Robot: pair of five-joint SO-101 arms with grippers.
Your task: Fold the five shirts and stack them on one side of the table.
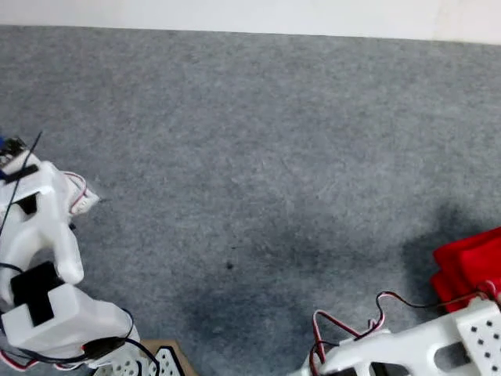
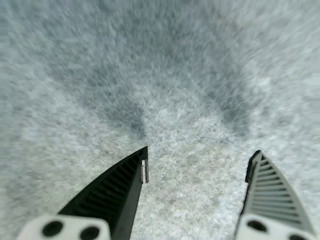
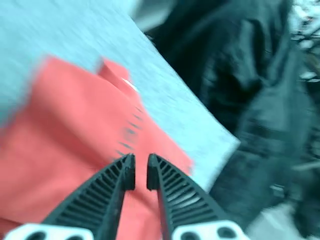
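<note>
Red shirt (image 1: 468,266) lies at the table (image 1: 250,157) edge on the right side; stacking step, probably.
Right claw (image 3: 140,165) nearly together, gripping nothing, above the shirt. Left claw (image 2: 200,155) apart over bare table. Next: likely fetching another shirt to fold.

Open grey felt runs across the middle and far side of the worktop (image 1: 258,141), with wide room to pass. The left arm (image 1: 39,258) stands along the left edge, and the left arm's jaws are spread wide over bare felt. Folded red shirts (image 1: 470,266) fill the near right corner, with the right arm (image 1: 423,348) just beside them. The right arm's jaws are nearly together above the red cloth, close to the worktop's edge. Dark cloth (image 3: 240,75) crowds the space beyond that edge.
</note>
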